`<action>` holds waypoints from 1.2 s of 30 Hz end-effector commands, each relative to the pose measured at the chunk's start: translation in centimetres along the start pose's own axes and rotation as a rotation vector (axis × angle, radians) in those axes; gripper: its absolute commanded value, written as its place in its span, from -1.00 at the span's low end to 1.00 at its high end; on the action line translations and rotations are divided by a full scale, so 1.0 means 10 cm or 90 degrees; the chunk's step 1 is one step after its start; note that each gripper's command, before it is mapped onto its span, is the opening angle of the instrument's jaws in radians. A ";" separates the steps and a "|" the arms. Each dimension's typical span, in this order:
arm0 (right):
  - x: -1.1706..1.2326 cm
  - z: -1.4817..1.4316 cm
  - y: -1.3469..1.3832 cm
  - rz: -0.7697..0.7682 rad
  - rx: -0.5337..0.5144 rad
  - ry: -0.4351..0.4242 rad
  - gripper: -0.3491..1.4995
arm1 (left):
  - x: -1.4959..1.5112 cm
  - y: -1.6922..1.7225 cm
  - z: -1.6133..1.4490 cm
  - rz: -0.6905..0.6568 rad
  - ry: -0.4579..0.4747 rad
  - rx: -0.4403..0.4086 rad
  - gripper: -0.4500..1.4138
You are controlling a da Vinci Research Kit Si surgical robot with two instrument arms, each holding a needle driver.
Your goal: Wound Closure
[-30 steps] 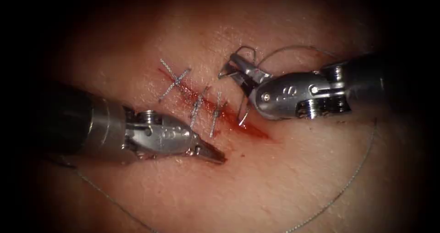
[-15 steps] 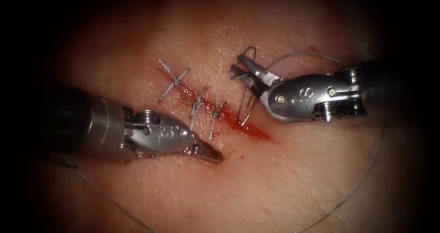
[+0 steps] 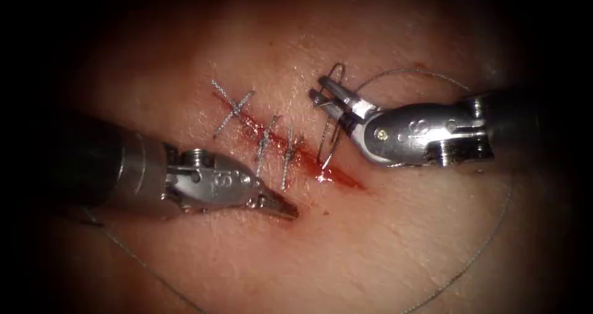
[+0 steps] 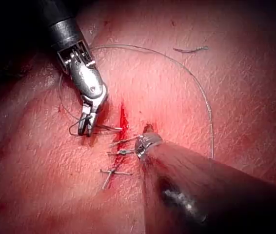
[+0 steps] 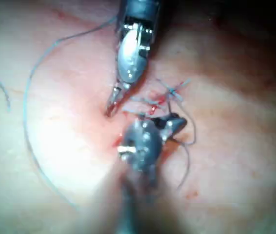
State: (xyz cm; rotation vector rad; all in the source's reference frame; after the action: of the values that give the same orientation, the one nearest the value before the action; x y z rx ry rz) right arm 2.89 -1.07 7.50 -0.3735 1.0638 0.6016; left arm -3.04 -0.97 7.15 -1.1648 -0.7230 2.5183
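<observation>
The right pincer [image 3: 324,96] comes in from the right and has its jaws parted around the needle [image 3: 328,142] near its blunt, upper end, on the right side of the cut [image 3: 296,153]. The left pincer [image 3: 281,207] lies low on the left side of the cut with its jaws together, holding nothing, its tip just off the tissue [image 3: 370,240] below the stitches [image 3: 265,142].

The tissue spreads under both tools, and the cut runs across it on a slant. Red fluid [image 3: 336,177] sits wet at its lower right end, which is not yet closed. Three stitches cross the upper left stretch, the first one forming a cross shape.

The needle curves down from the right pincer toward the open end of the cut, its point at the edge of the red fluid; whether the point is in the tissue cannot be told. Thread [image 3: 488,240] loops out from behind the right pincer, sweeps wide round the right side and runs off below. In the left wrist view a short cut end [image 4: 190,49] lies well apart from the cut.
</observation>
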 end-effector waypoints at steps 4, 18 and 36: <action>-0.004 0.003 -0.009 0.026 -0.008 -0.003 -1.00 | -0.003 0.002 0.007 0.001 0.000 0.000 -1.00; -0.002 -0.002 -0.012 0.105 -0.004 -0.004 -1.00 | -0.007 0.002 0.008 0.003 -0.003 0.004 -1.00; 0.000 -0.004 -0.018 0.209 0.023 -0.008 -1.00 | -0.011 0.001 0.003 0.005 -0.007 0.010 -1.00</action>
State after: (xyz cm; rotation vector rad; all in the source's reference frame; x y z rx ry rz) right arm 2.92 -1.16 7.45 -0.1596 1.1320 0.8797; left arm -2.93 -0.99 7.18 -1.1494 -0.6964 2.5355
